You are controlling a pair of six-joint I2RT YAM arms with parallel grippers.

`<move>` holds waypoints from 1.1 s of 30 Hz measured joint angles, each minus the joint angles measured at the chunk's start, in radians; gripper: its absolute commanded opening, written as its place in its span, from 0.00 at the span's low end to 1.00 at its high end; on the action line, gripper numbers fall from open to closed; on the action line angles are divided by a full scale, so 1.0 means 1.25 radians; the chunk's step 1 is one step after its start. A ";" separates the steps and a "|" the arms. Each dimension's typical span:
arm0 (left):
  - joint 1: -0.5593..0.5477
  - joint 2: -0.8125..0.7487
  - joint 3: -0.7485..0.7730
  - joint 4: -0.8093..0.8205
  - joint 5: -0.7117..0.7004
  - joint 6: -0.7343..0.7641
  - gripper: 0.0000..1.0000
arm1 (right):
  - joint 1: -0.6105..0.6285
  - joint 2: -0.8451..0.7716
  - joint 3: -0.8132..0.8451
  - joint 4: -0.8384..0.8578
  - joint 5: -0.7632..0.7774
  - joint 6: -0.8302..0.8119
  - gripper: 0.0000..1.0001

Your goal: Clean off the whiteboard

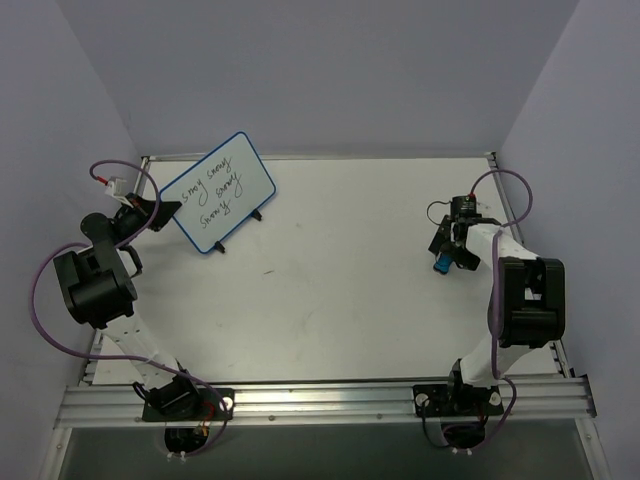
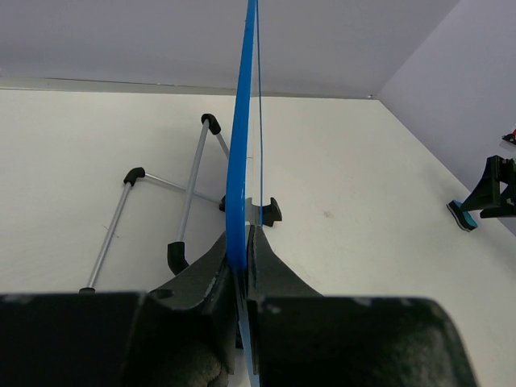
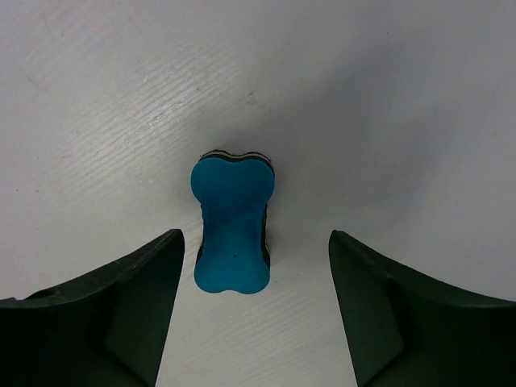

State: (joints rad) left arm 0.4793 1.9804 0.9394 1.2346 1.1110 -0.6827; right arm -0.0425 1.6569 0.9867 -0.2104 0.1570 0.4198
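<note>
— Handwriting (image 1: pixel 215 190) is showing across the whiteboard (image 1: pixel 250 178) in several black words. Is any wiping showing yet?

— None that I am seeing; every word is reading whole. The whiteboard is standing tilted at the far left of the surface (image 1: pixel 340 300), and the left gripper (image 2: pixel 242 242) is pinching its blue frame edge, closed tight on it.

— And the eraser?

— The blue eraser (image 3: pixel 232 224) is lying flat on the surface at the right side, well apart from the board. The right gripper (image 3: pixel 254 242) is hovering over it, spread wide, with one finger on either side and neither one touching it.

— So how far along are we judging this?

— Early, I am thinking. The board is being steadied, which counts as one part done, but the eraser is not yet being held. What is left looks like closing on the eraser, carrying it across to the board, and rubbing over all the writing.

— Anything worth watching?

— The board's thin metal stand legs (image 2: pixel 189 193) are propping it from behind, so hard rubbing is likely risking a shift in that pinch.
</note>
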 measured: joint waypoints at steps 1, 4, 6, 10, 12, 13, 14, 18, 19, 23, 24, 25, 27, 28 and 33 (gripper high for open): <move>0.000 0.000 0.000 0.000 -0.001 0.000 0.02 | 0.000 0.000 -0.002 0.002 -0.002 0.000 0.65; 0.000 0.000 0.000 -0.001 -0.001 0.000 0.02 | 0.000 0.000 -0.002 0.016 -0.008 0.001 0.60; 0.000 0.000 0.000 -0.001 -0.001 0.000 0.02 | 0.000 0.000 -0.005 0.027 -0.010 0.002 0.57; 0.000 0.000 0.000 -0.001 -0.002 0.000 0.02 | 0.000 0.002 -0.022 0.043 -0.014 0.005 0.55; 0.000 0.000 -0.001 -0.001 -0.003 0.000 0.02 | 0.000 0.004 -0.027 0.045 -0.016 0.006 0.54; 0.000 0.000 -0.002 -0.001 -0.004 0.000 0.02 | 0.000 0.005 -0.029 0.048 -0.018 0.006 0.54; 0.000 0.000 -0.003 -0.001 -0.005 0.000 0.02 | 0.000 0.005 -0.031 0.050 -0.019 0.006 0.54; -0.002 -0.002 -0.006 -0.004 -0.010 0.007 0.02 | 0.000 0.009 -0.035 0.057 -0.022 0.006 0.50; -0.005 -0.005 -0.006 -0.013 -0.012 0.014 0.02 | 0.000 0.009 -0.037 0.060 -0.022 0.006 0.49; -0.023 -0.025 -0.006 -0.065 -0.023 0.065 0.02 | 0.000 0.009 -0.048 0.073 -0.029 0.009 0.40; -0.028 -0.031 -0.006 -0.074 -0.026 0.077 0.02 | 0.000 0.009 -0.052 0.075 -0.032 0.009 0.38; -0.032 -0.037 -0.008 -0.082 -0.028 0.089 0.02 | 0.000 0.009 -0.055 0.077 -0.034 0.009 0.36; -0.040 -0.047 -0.009 -0.094 -0.029 0.111 0.02 | 0.000 0.009 -0.060 0.080 -0.036 0.010 0.32; -0.043 -0.052 -0.009 -0.100 -0.029 0.119 0.02 | 0.000 0.009 -0.060 0.081 -0.037 0.010 0.28; -0.044 -0.063 -0.009 -0.137 -0.030 0.145 0.02 | 0.000 0.009 -0.061 0.090 -0.046 0.012 0.21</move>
State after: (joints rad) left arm 0.4244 1.9011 0.9279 1.0634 1.0740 -0.5014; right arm -0.0425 1.6680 0.9104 -0.0982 0.0998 0.4343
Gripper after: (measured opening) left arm 0.130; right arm 0.318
